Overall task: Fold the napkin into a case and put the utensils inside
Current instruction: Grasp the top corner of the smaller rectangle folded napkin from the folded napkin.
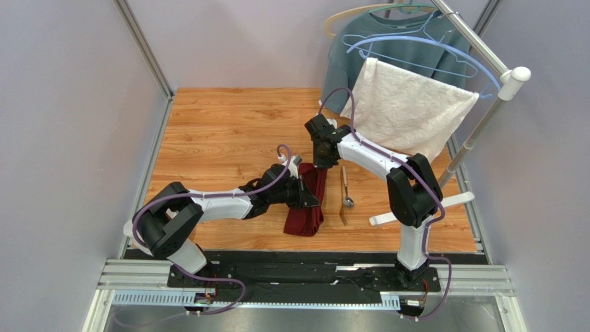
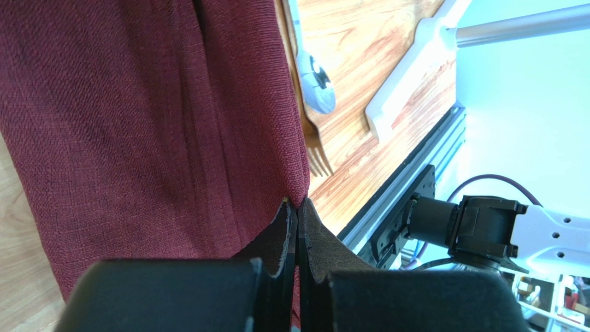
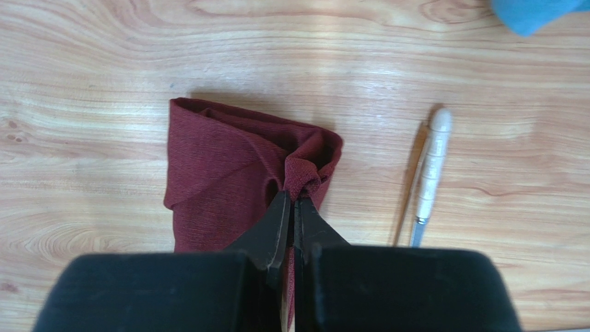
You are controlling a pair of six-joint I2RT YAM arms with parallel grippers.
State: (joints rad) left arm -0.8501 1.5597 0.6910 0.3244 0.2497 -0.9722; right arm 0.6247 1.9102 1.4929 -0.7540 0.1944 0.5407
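On the far right of the wooden table (image 1: 221, 131), a metal rack pole (image 1: 478, 38) draped with a white towel (image 1: 408, 111), a grey-blue sweatshirt (image 1: 356, 52) behind it; the rack's white foot (image 1: 422, 209) flat on the boards beside the right arm

Just right of the napkin (image 1: 303, 220), lying free on the wood: a silver spoon (image 2: 315, 86) and a golden-brown fork (image 2: 318, 162), side by side and lengthwise, bowl and tines toward the near edge, handles pointing away. Only a narrow strip of bare wood between them and the cloth. Touched by neither arm

From above, most of the napkin's middle hidden under the left wrist, the far end under the right one

Napkin folded into a narrow maroon oblong near the table's centre, running far to near, creased along its length

Left gripper (image 2: 298, 207) low over the cloth, fingers pressed together on the long edge facing the utensils, a thin fold of fabric pinched at the tips, the fork's tines just beyond. Right gripper (image 3: 294, 200) at the far end of the cloth, likewise clamped tight, a bunched corner of maroon fabric caught between its tips, the two handles off to one side of it
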